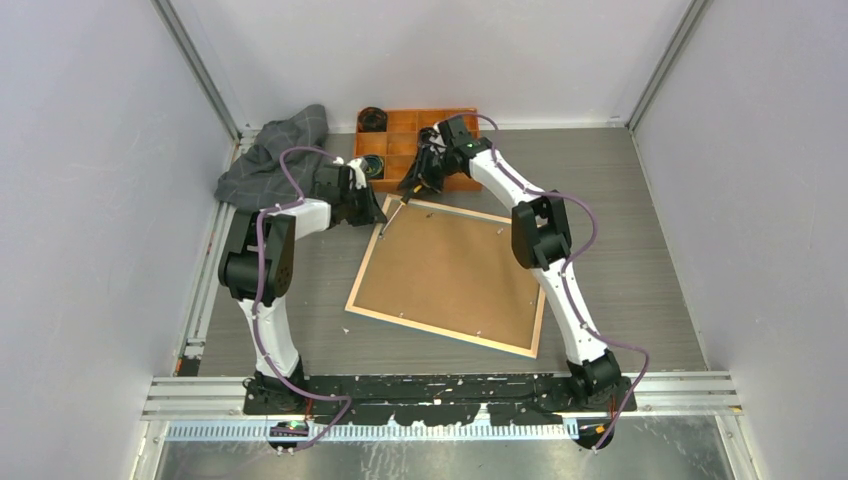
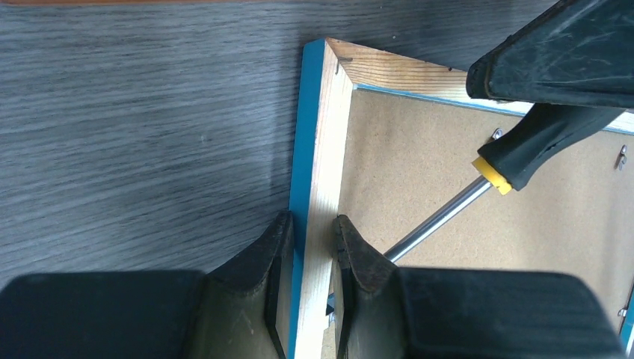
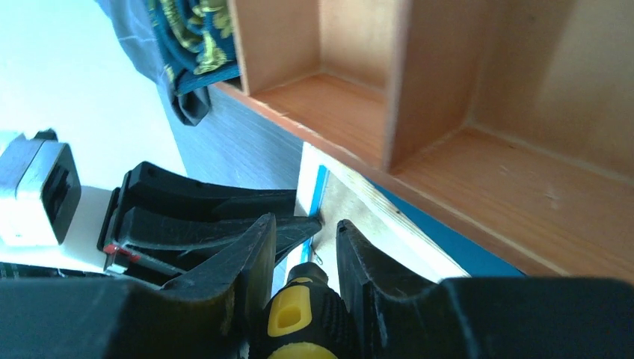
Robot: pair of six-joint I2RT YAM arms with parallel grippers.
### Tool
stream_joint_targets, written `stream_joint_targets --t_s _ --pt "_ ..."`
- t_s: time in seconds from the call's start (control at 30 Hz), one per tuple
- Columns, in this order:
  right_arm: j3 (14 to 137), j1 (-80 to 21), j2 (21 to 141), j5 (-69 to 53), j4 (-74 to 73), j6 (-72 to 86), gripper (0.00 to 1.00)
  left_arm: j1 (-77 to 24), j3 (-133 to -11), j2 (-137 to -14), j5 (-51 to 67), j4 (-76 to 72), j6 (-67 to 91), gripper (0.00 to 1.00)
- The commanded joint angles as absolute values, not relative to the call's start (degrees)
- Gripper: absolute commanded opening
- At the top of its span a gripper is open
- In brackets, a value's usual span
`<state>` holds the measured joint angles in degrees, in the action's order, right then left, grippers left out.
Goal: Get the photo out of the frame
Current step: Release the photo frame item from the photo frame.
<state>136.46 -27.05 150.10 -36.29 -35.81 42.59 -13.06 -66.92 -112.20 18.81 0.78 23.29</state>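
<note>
The frame [image 1: 440, 331] lies face down on the table, its light wood rim up and its blue edge [image 2: 308, 134] showing at the side. The brown backing board [image 1: 450, 275] fills it, so the photo is hidden. My left gripper [image 1: 372, 208] is shut on the frame's left rim near the far corner [image 2: 312, 239]. My right gripper [image 1: 420, 178] is shut on a black and yellow screwdriver [image 3: 299, 310]. Its steel shaft [image 2: 441, 213] slants down over the backing board toward the left rim. The tip shows beside the left rim, at a metal tab.
An orange compartment tray [image 1: 400, 125] stands just beyond the frame's far edge, with round black objects [image 1: 372, 118] in it. It fills the upper right wrist view [image 3: 448, 134]. A grey cloth [image 1: 270, 160] lies at the back left. Small metal tabs [image 2: 620, 155] hold the backing board.
</note>
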Motion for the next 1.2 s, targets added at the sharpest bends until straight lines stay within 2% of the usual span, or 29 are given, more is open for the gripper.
stream_joint_targets --t_s 0.0,0.17,0.6,0.73,0.87,0.97,1.17 --pt "134.8 -30.7 150.1 -40.2 -49.2 48.6 0.01 -15.7 -65.0 -116.5 15.8 0.3 22.9 0.0" --pt "137.5 -27.2 151.1 -39.5 -49.8 52.2 0.01 -15.7 -65.0 -116.5 16.0 0.2 22.9 0.0" --pt "138.4 -25.9 152.6 -36.8 -50.1 52.8 0.01 -15.7 -64.9 -116.4 16.1 0.3 22.8 0.0" --pt "140.6 -24.6 153.5 -33.7 -51.6 50.5 0.01 -15.7 -64.9 -116.4 16.3 0.3 22.8 0.0" --pt "140.1 -24.0 152.7 -36.5 -51.2 50.7 0.01 -15.7 -64.9 -116.4 16.4 0.3 22.7 0.0" --pt "142.7 -25.9 150.5 -33.8 -54.9 42.4 0.01 -15.7 -64.9 -116.5 16.4 0.3 22.7 0.0" --pt "138.6 -26.1 145.8 -32.3 -52.3 40.5 0.01 -15.7 -64.9 -116.5 16.6 0.3 22.6 0.0"
